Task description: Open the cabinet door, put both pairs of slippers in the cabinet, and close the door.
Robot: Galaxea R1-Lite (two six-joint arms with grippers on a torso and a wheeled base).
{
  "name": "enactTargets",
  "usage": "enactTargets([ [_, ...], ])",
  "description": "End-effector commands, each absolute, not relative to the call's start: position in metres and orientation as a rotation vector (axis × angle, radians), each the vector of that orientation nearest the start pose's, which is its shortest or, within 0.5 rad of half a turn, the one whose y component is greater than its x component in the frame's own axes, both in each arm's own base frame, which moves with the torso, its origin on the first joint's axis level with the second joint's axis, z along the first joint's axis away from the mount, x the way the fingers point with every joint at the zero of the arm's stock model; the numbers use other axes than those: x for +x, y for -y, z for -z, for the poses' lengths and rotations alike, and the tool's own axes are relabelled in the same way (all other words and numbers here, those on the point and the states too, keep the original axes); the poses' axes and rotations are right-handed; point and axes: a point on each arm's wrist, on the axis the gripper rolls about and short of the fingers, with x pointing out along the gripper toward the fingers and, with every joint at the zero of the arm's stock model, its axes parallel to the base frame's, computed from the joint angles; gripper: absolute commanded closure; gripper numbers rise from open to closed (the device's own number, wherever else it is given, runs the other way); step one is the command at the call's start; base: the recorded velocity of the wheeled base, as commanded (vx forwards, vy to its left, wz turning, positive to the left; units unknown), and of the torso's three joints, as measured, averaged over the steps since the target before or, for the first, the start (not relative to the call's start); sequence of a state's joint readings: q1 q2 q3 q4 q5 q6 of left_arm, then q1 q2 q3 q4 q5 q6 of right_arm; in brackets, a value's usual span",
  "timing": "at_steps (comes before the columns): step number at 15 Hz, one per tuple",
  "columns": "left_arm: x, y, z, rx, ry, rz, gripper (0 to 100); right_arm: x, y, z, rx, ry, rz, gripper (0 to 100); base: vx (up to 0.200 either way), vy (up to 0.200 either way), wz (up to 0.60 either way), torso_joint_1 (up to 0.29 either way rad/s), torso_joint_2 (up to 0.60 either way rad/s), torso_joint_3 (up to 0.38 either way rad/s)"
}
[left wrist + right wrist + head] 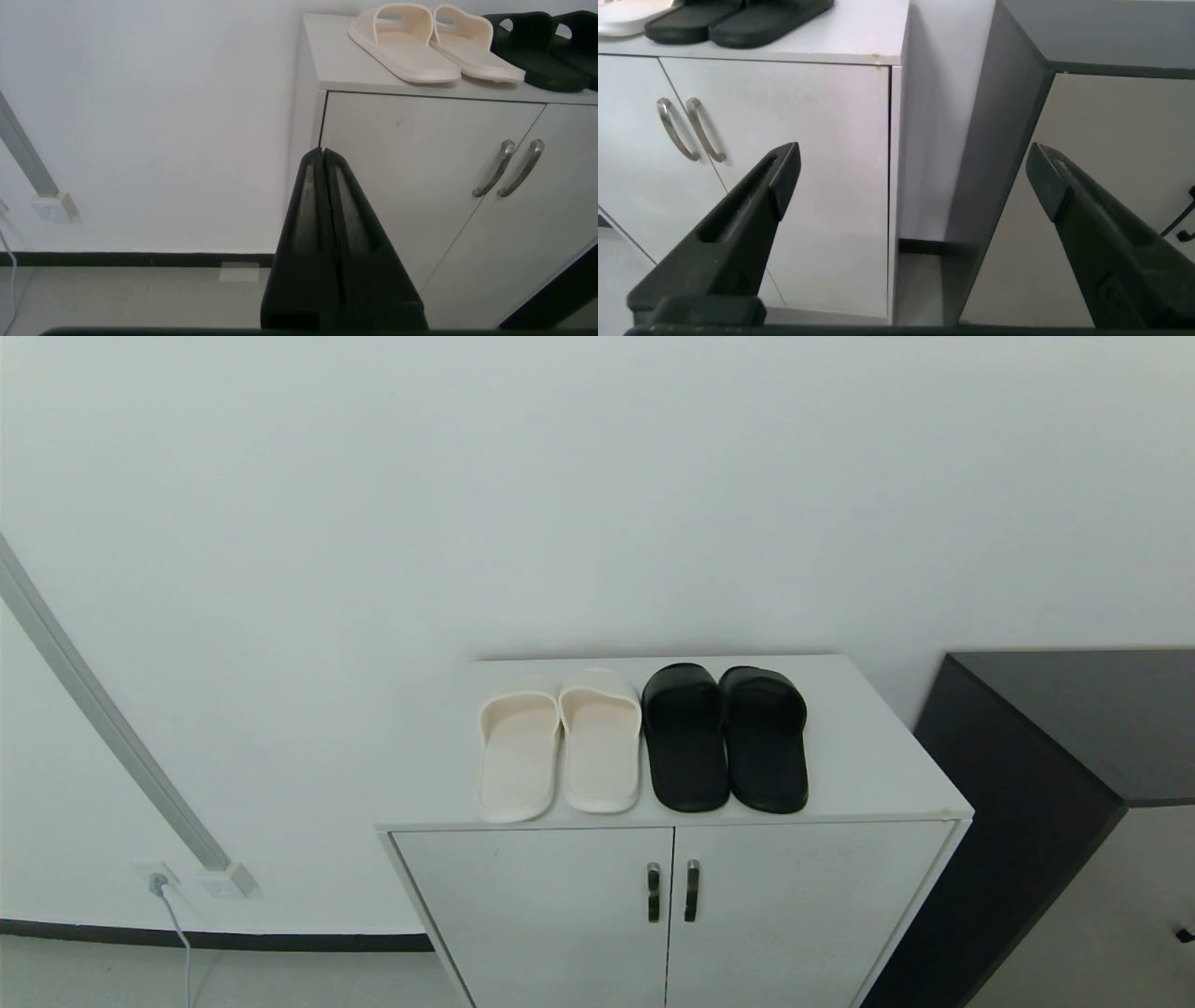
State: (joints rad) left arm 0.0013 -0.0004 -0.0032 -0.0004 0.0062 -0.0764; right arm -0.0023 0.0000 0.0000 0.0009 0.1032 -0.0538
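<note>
The left tool (pixel 322 159) is nearest, in front of the cabinet (pixel 878 756) and low beside its left front corner, with its two fingers pressed together and nothing between them. The right tool (pixel 912 168) is in front of the cabinet's right front corner, with its fingers spread wide apart and empty. Neither tool touches the cabinet.

The left door (pixel 541 915) and right door (pixel 803 905) are both shut, and the two metal handles (pixel 653 892) stand upright side by side at the centre seam. On the cabinet's top, the cream slippers (pixel 597 747) lie over the left door and the black slippers (pixel 686 742) over the right door. The two pairs sit close together with their heels at the front edge. A dark unit (pixel 1027 784) stands close against the cabinet's right side, and a plain wall (pixel 597 504) is behind the cabinet.

The first step, opening a door, appears not yet begun. The next move probably calls for bringing the spread right tool to the right door's handle, closing on it and pulling outward. That door would swing toward the dark unit, which may limit how far it opens.
</note>
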Motion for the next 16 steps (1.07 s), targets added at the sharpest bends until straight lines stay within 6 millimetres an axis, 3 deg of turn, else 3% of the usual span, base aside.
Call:
enactTargets([
  [1, -0.023, 0.000, -0.076, -0.077, 0.003, -0.008, 100, -0.023, -0.002, -0.075, -0.053, 0.000, -0.101, 0, 0.000, 0.000, 0.00, 0.000, 0.00, 0.000],
  [10, -0.023, 0.000, -0.076, -0.077, 0.003, -0.008, 100, -0.023, -0.002, -0.075, -0.057, 0.000, -0.097, 0, 0.000, 0.000, 0.00, 0.000, 0.00, 0.000],
  [11, -0.023, 0.000, -0.076, -0.077, 0.003, -0.008, 100, -0.024, -0.002, -0.084, -0.046, 0.025, -0.098, 0, 0.000, 0.000, 0.00, 0.000, 0.00, 0.000],
  [12, -0.023, 0.000, -0.076, -0.077, 0.003, -0.008, 100, -0.031, -0.002, -0.136, 0.051, 0.101, -0.106, 0, 0.000, 0.000, 0.00, 0.000, 0.00, 0.000],
  [13, -0.023, 0.000, -0.076, -0.077, 0.003, -0.008, 100, -0.032, -0.002, -0.166, 0.141, 0.090, -0.133, 0, 0.000, 0.000, 0.00, 0.000, 0.00, 0.000],
  [14, -0.023, 0.000, -0.076, -0.077, 0.003, -0.008, 100, -0.021, -0.003, -0.176, 0.119, -0.009, -0.178, 0, 0.000, 0.000, 0.00, 0.000, 0.00, 0.000],
  [16, -0.023, 0.000, -0.076, -0.077, 0.003, -0.009, 100, 0.005, -0.005, -0.168, 0.097, -0.175, -0.221, 0, 0.000, 0.000, 0.00, 0.000, 0.00, 0.000],
])
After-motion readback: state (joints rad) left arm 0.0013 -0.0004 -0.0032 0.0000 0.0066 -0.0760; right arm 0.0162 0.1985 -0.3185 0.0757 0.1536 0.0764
